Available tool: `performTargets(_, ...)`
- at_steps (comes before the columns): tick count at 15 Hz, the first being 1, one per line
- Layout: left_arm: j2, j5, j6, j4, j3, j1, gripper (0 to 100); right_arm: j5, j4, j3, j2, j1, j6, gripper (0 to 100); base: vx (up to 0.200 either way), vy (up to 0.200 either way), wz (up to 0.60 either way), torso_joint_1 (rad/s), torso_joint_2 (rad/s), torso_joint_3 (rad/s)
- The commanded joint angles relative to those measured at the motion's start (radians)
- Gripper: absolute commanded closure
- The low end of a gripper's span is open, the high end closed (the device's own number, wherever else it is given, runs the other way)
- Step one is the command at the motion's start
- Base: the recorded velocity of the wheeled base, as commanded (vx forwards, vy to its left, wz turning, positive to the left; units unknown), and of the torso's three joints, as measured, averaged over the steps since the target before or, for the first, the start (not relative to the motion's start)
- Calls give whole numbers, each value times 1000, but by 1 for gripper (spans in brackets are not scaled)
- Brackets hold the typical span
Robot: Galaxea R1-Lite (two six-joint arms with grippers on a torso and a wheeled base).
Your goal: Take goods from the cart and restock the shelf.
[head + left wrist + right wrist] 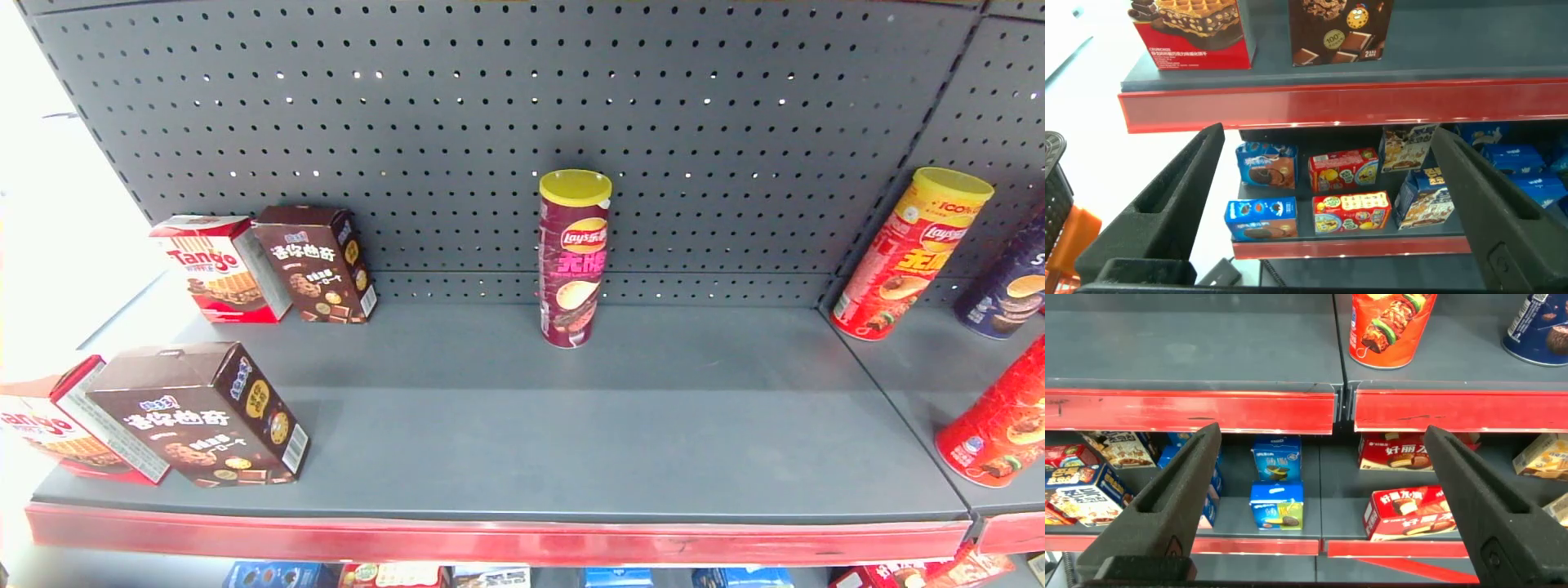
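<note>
**Both grippers spread wide below the grey shelf, goods well apart from them**

Head view. Grey shelf [522,425] with a red front edge [490,539] and a perforated back panel [490,98]. Maroon chip can [574,257] upright at the back, mid-shelf, close to the panel. At back left, red wafer box [216,265] and brown cookie box [318,263] side by side, touching. At front left, second brown cookie box [204,412] just beside second red wafer box [57,429], both near the front edge. In the neighbouring bay to the right, yellow-lidded red can [910,253] at the back, dark blue can [1008,294] beside it, another red can [996,425] nearer the front.

Left wrist view. Left gripper [1327,212] spread wide, dark fingers [1167,212] far apart, lower than the red front edge. Up on the grey shelf, the second red wafer box and second brown cookie box, well apart from the gripper. Farther off, lower shelf [1372,247] carrying blue snack boxes [1264,163] and red-and-yellow boxes [1343,169] in stacked pairs. Black mesh piece with an orange part [1057,204] at the picture's edge.

Right wrist view. Right gripper [1323,498] likewise spread wide, fingers [1486,506] far apart, below the seam where two red front edges meet. Above that seam, another red can and the dark blue can, well apart from the gripper. Behind the fingers, on the lower level, stacked blue packs [1276,486] and red cake boxes [1409,510].
</note>
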Motion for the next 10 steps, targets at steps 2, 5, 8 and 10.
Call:
performTargets(2, 1, 0, 0, 0, 0, 0, 0, 1, 0, 0, 2, 0, -2, 0, 0, 0, 0, 0, 0, 0)
performTargets(5, 1, 0, 0, 0, 0, 0, 0, 1, 0, 0, 2, 0, -2, 0, 0, 0, 600, 5, 5, 1)
performTargets(8, 1, 0, 0, 0, 0, 0, 0, 1, 0, 0, 2, 0, -2, 0, 0, 0, 600, 7, 6, 4)
performTargets(10, 1, 0, 0, 0, 0, 0, 0, 1, 0, 0, 2, 0, -2, 0, 0, 0, 600, 2, 2, 2)
